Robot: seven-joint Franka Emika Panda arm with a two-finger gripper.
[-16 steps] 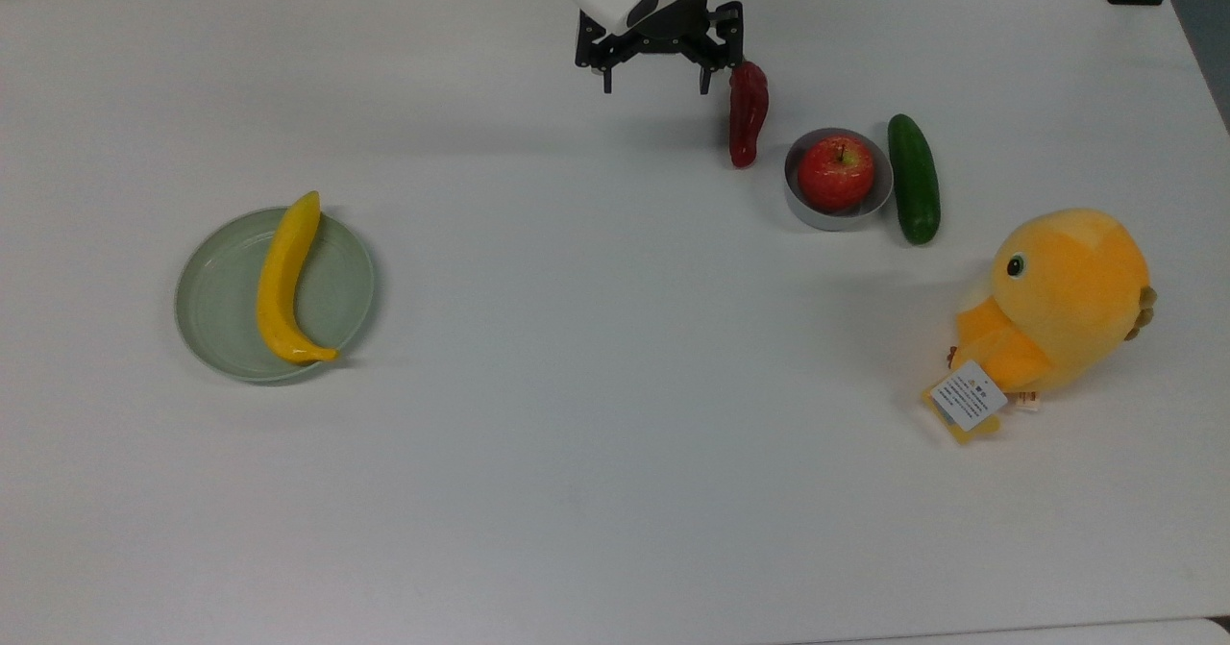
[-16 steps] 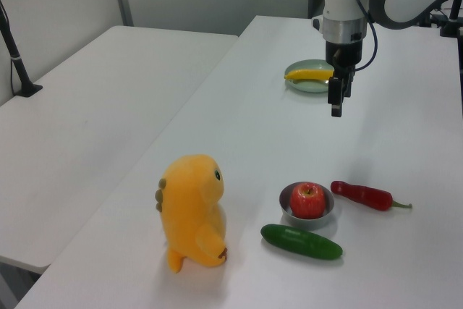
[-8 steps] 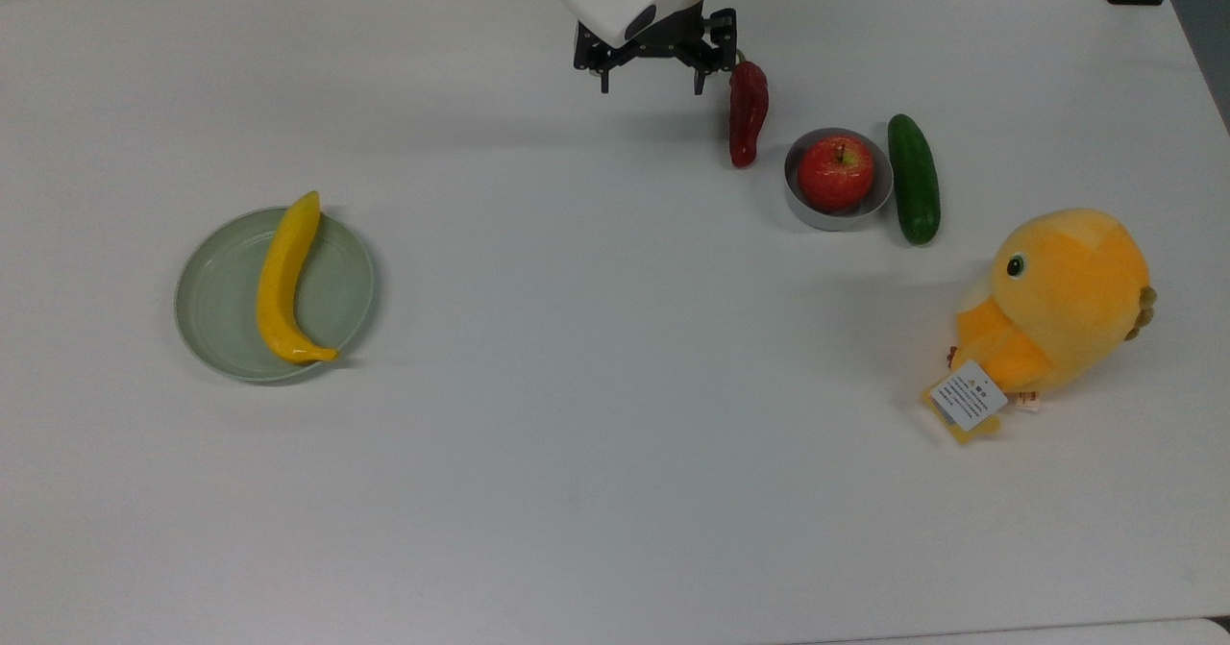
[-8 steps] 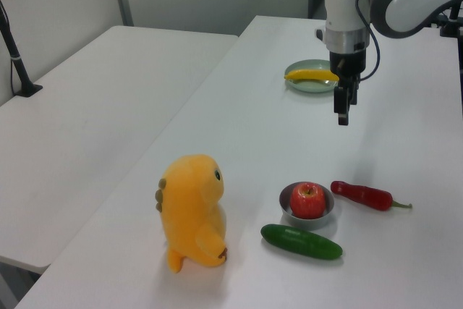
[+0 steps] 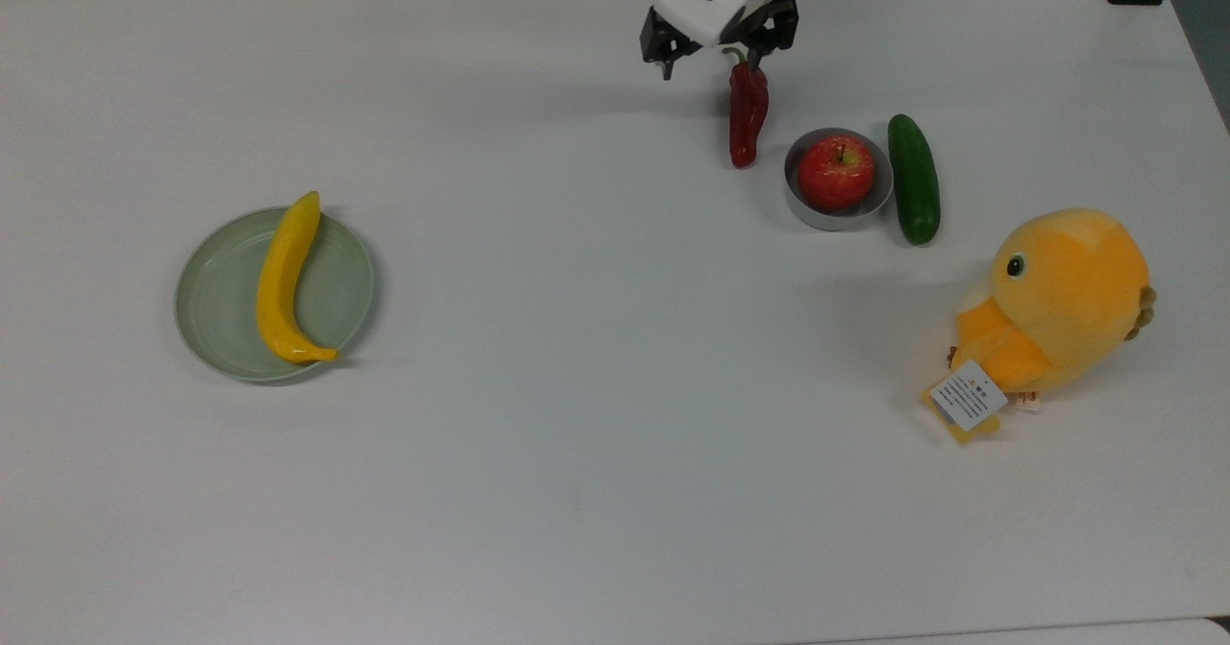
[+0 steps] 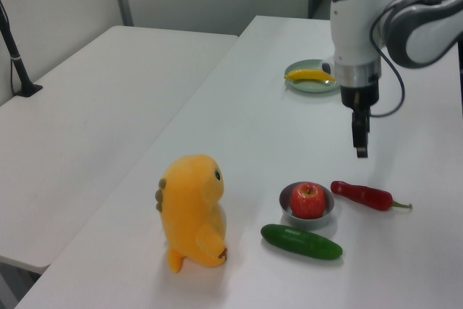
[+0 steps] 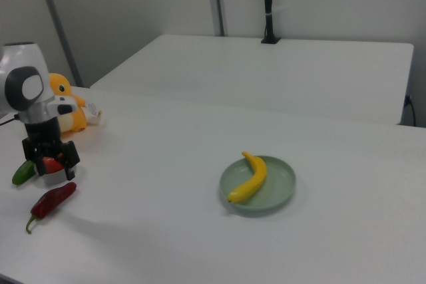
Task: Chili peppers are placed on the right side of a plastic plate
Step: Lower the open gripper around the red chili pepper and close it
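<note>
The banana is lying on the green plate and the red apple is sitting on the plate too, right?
Not quite. The banana does lie on the green plate, but the top view shows the red apple sitting in the small grey bowl, far from the plate, between the chili pepper and the cucumber.

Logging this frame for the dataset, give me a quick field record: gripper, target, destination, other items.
gripper: open, above the table near the chili's stem end, holding nothing
chili pepper: lying flat on the table, beside the grey bowl, on the top view's left of it
plastic plate: pale green, far toward the top view's left
banana: lying across the plate
grey bowl: holds the red apple
cucumber: on the top view's right of the bowl
plush toy: yellow, standing apart
task state: chili not yet picked
</note>
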